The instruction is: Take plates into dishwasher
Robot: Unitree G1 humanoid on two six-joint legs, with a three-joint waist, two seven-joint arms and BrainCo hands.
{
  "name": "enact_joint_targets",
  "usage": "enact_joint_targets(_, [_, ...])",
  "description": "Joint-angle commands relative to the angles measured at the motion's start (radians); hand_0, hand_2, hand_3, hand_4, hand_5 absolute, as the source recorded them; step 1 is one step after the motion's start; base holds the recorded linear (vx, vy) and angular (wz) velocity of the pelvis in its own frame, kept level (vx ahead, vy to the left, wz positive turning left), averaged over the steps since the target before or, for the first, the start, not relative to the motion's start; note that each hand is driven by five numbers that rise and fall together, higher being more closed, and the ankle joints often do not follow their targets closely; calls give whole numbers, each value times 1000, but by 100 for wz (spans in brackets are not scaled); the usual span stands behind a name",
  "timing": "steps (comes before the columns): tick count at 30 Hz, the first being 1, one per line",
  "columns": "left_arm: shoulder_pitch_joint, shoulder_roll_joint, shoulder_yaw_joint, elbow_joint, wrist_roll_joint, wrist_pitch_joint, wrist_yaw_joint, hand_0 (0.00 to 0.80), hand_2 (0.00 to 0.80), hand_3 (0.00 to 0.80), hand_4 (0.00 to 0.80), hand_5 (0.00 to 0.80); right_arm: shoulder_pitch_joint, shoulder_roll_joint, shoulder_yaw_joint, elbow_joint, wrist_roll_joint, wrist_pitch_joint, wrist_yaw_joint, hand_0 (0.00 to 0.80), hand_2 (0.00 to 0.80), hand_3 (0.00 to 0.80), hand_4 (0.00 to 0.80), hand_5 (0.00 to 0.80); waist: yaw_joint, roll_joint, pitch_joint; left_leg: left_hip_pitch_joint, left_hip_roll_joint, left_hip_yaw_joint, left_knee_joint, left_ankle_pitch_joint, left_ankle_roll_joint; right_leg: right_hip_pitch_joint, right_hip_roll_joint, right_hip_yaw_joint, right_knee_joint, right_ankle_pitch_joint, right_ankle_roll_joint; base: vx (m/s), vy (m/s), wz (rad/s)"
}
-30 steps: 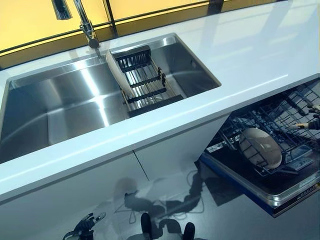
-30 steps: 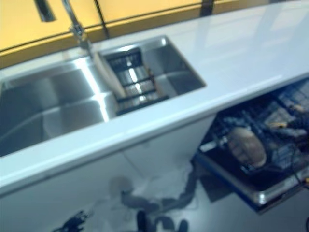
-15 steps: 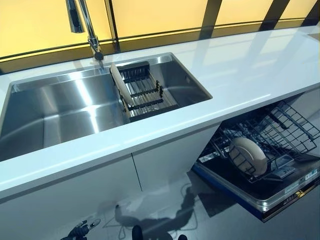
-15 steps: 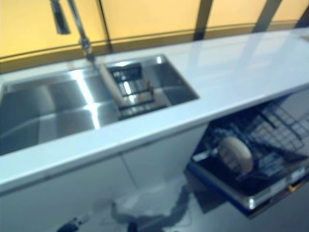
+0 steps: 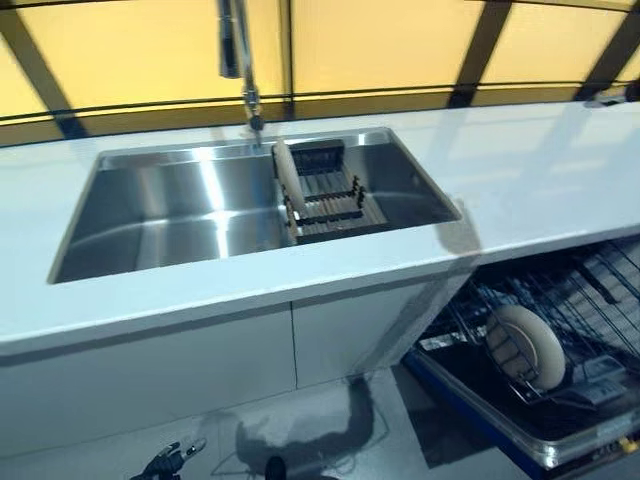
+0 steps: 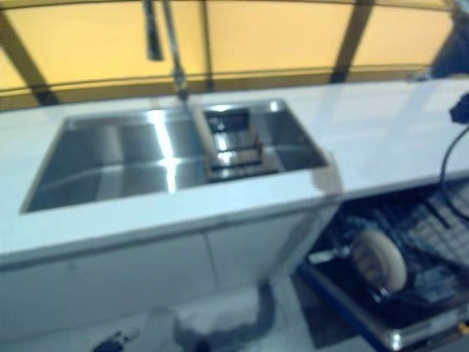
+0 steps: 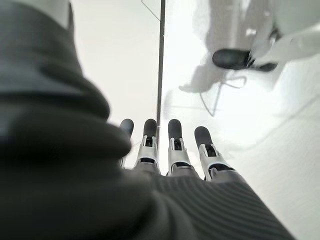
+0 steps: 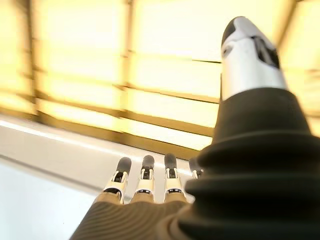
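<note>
A cream plate [image 5: 285, 177] stands on edge at the left end of a black drain rack [image 5: 330, 195] inside the steel sink [image 5: 170, 215]. Another cream plate [image 5: 527, 345] stands upright in the wire rack [image 5: 600, 310] of the open dishwasher, below the counter at the right. My left hand [image 7: 172, 145] hangs low near the floor [image 5: 168, 463], fingers straight, holding nothing. My right hand [image 8: 145, 180] is raised over the counter's far right end [image 6: 462, 108], fingers straight and empty, facing the yellow window.
A white countertop [image 5: 540, 180] runs around the sink, with a tall faucet [image 5: 240, 60] behind it. White cabinet doors [image 5: 200, 370] sit under the sink. The dishwasher door [image 5: 500, 425] lies folded down, jutting over the floor at the lower right.
The camera has swung, so the whole scene has shifted right. My right hand has left the dishwasher rack and now shows up by the counter's right end. The plates have not moved.
</note>
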Motion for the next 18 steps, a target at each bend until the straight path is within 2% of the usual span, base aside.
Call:
enact_joint_targets(1, [-29, 13, -22, -11, 18, -4, -8, 0, 0, 0, 0, 0, -164, -20, 112, -18, -183, -90, -61, 0, 0, 0, 0, 0, 19, -74, -3, 5, -11, 77, 224, -261, 40, -9, 6, -27, 46, -73, -21, 72, 217, 53])
enact_joint_targets(4, [-56, 14, -35, -7, 19, 16, 2, 0, 0, 0, 0, 0, -128, -15, 101, -39, -254, -98, -99, 0, 0, 0, 0, 0, 0, -44, -2, 78, -15, 84, 33, -182, 31, -29, 17, -48, 69, -67, 0, 70, 193, 70])
enact_joint_targets(6, [-70, 28, -50, -12, 6, 16, 12, 0, 0, 0, 0, 0, -119, -7, 88, -63, -274, -88, -87, 0, 0, 0, 0, 0, 8, -49, 10, 72, -22, 63, -9, -156, 28, -39, 21, -46, 55, -50, 13, 2, 103, 37])
enact_joint_targets(10, [-53, 35, -63, -16, -33, 7, 31, 0, 0, 0, 0, 0, -130, 2, 115, -60, -317, -73, -103, 0, 0, 0, 0, 0, 24, -51, 24, 39, -38, 38, -15, -164, 34, -59, 19, -57, 28, -31, 27, 3, 116, 25])
enact_joint_targets(14, [-26, 44, -61, -20, -29, 2, 13, 0, 0, 0, 0, 0, -171, 8, 159, -47, -376, -72, -82, 0, 0, 0, 0, 0, 42, -59, 41, 6, -45, 11, -15, -156, 30, -69, 24, -69, 2, -24, 27, 11, 57, 18])
enact_joint_targets(18, [-17, 48, -70, -31, -55, -13, 4, 0, 0, 0, 0, 0, -243, 27, 231, -13, -420, -47, -52, 0, 0, 0, 0, 0, 59, -61, 74, -34, -46, 5, -15, -148, 33, -99, 24, -78, -1, -20, 25, -34, 55, 8])
